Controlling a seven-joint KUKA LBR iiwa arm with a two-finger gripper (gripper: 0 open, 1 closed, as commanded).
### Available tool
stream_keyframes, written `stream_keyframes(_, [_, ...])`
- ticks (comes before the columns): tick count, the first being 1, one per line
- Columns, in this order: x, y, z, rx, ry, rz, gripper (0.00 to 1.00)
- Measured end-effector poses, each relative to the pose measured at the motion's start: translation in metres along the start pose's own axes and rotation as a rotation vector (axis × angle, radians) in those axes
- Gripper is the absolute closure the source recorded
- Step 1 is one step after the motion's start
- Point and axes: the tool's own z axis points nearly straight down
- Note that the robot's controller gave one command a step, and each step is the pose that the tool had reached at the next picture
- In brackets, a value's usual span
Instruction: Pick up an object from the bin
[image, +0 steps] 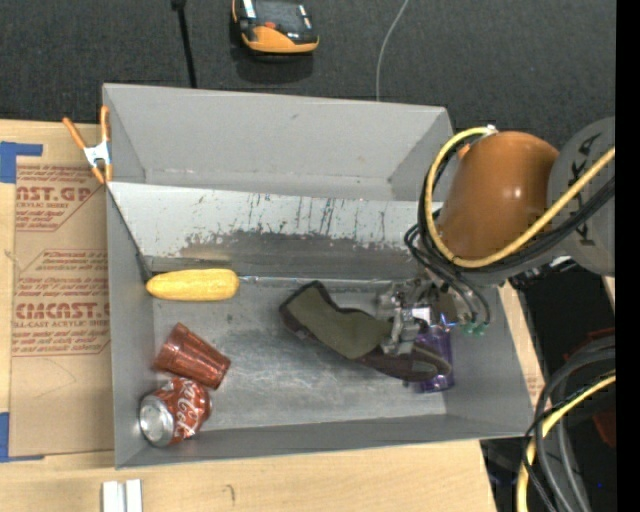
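Wooden table (300, 475) carries the grey bin (300, 140). The arm (495, 195) reaches in from the right. The claw (405, 322) sits low over the right end of an olive fabric piece (330, 318) lying mid-floor, just beside a purple plastic piece (435, 350). Claw spread or pressed: cannot tell. Fabric judged light, limp, grippy, not fragile. Best pinched at a raised fold; expect it to drape. Yellow corn cob (193, 286), red cup (192, 356) and crushed red can (175, 412) lie at left.

My claw (405, 325) right in the bin (300, 210), over cloth (325, 318) and wrapper (437, 362); corn (192, 286), cup (191, 355), can (174, 412) left.
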Motion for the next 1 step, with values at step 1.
stream_keyframes(1, [-0.0124, -0.0006, -0.0474, 0.000, -0.002, 0.005, 1.00])
